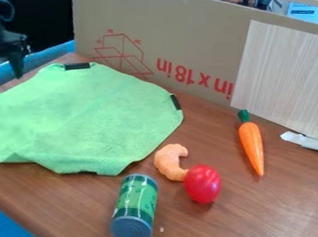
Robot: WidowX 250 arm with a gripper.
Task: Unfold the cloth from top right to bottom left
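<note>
Cloth [88, 119] spread mostly flat, likely unfolded already, with gripper [17, 62] at upper left, presumably to leave it undisturbed, too unclear to call clenched or released.

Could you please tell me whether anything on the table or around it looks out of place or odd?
The cardboard behind the cloth bears its red print upside down, and the green can appears to lie on its side. The cloth's near edge is uneven, perhaps tucked under. I see no spill.
</note>
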